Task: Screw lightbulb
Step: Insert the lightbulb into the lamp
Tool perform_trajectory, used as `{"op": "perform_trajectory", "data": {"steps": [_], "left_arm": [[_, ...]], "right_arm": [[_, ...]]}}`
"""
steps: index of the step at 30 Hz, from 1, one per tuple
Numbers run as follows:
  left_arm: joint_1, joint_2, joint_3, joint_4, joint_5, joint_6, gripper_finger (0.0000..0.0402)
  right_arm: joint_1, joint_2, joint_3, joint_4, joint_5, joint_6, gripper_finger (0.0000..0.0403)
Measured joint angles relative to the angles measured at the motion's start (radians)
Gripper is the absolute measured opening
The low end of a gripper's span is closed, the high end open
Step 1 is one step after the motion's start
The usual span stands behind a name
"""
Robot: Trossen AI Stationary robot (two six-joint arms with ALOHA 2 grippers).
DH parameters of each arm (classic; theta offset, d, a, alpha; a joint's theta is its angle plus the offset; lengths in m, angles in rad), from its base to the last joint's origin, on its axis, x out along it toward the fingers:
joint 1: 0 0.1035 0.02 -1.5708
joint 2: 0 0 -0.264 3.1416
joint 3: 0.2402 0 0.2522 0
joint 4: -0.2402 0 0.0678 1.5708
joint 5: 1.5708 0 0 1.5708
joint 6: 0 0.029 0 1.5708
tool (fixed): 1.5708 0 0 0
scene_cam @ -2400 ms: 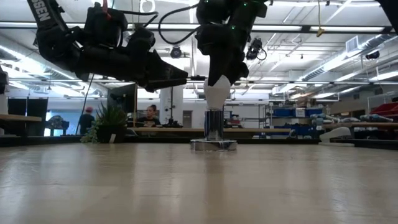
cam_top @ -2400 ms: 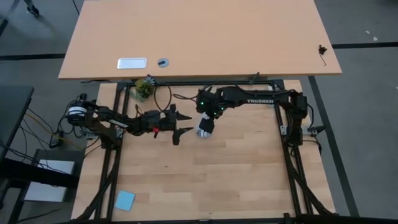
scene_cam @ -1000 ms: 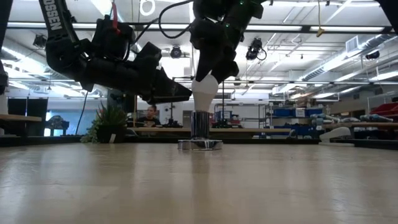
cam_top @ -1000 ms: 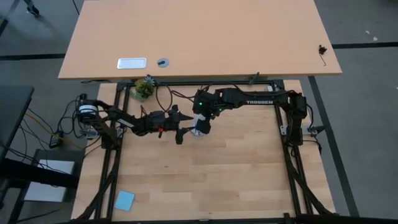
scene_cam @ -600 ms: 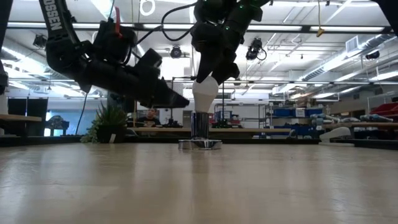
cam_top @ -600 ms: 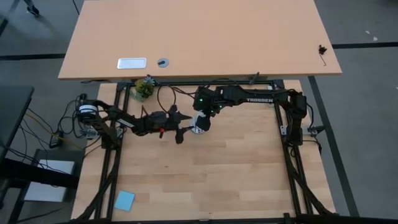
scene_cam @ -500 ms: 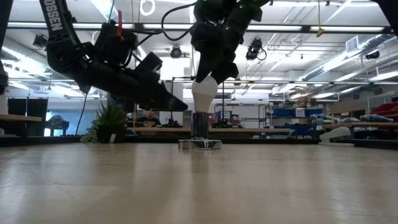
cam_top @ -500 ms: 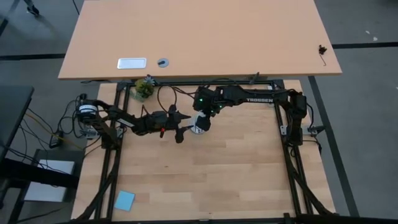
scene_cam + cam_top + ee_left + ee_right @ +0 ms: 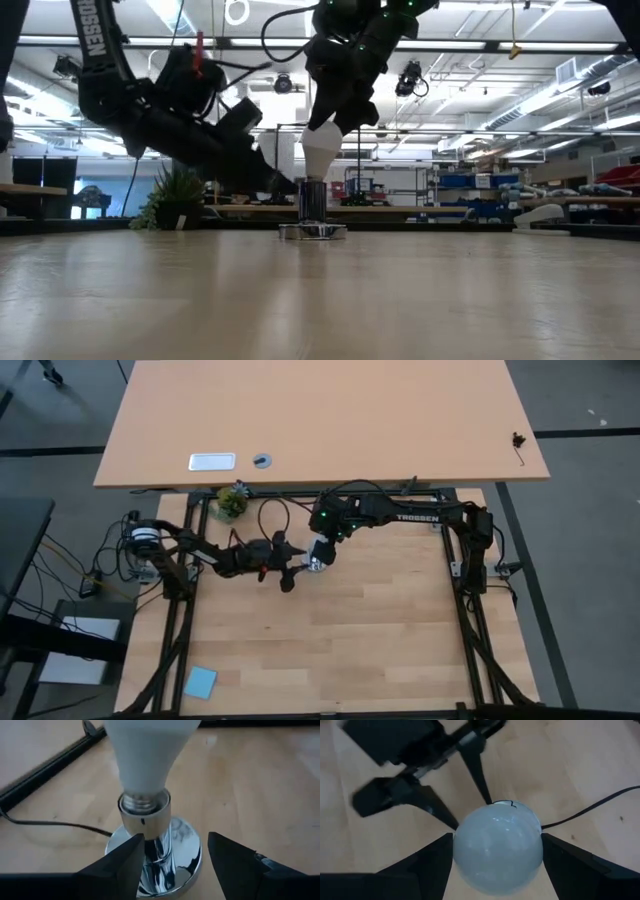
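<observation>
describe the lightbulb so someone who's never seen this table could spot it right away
Look near the back middle of the wooden table, where the two dark arms meet. There the lightbulb stands upright in a shiny socket on a round chrome base, the right gripper around it. It is the only white, pear-shaped thing.

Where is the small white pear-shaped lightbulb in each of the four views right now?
High view: lightbulb at table centre, mostly hidden under the right gripper.
Low view: lightbulb centre, upright above the socket.
Left wrist view: lightbulb fills the top centre.
Right wrist view: lightbulb seen dome-on, centre.
Shared landmark: round silver socket base beneath it.
</observation>
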Motion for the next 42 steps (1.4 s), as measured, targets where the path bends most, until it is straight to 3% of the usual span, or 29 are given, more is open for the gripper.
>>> {"op": "perform_trajectory", "data": {"steps": [12,42], "left_arm": [[-0.001,0.192,0.121,0.014,0.068,-0.020,0.0208],[-0.003,0.201,0.132,0.011,0.135,-0.018,0.0207]], "right_arm": [[-0.005,0.000,0.000,-0.087,-0.059,0.002,0.0290],[-0.018,-0.002,0.000,-0.089,-0.045,-0.002,0.0293]]}}
